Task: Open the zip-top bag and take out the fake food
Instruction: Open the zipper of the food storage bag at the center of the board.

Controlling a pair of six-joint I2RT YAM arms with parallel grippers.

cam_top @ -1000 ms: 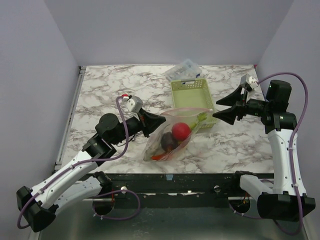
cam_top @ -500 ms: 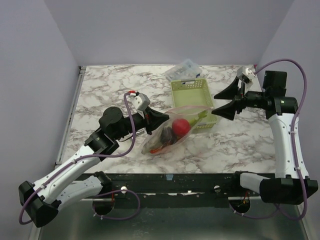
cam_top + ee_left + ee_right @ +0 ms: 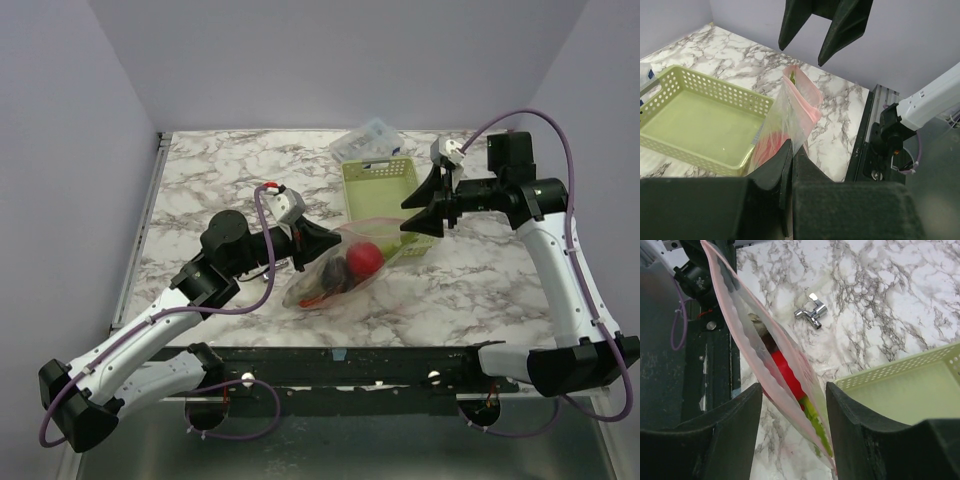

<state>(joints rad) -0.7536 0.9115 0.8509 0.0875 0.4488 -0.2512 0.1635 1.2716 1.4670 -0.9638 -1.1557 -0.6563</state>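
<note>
- Since the zip-top bag (image 3: 345, 268) looks limp, slippery film, the left hand (image 3: 328, 243) clenches its lip
- Right hand (image 3: 406, 217), released, straddles the stiffer zip strip (image 3: 805, 92)

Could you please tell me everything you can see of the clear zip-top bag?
The clear, crinkly soft-plastic zip-top bag has a pinkish zip strip along its raised edge. It slants up from the marble table beside the pale green slotted basket. Inside show a red round toy fruit, a dark piece and something green. The left gripper is shut on its top edge; the open right gripper straddles the strip.
</note>
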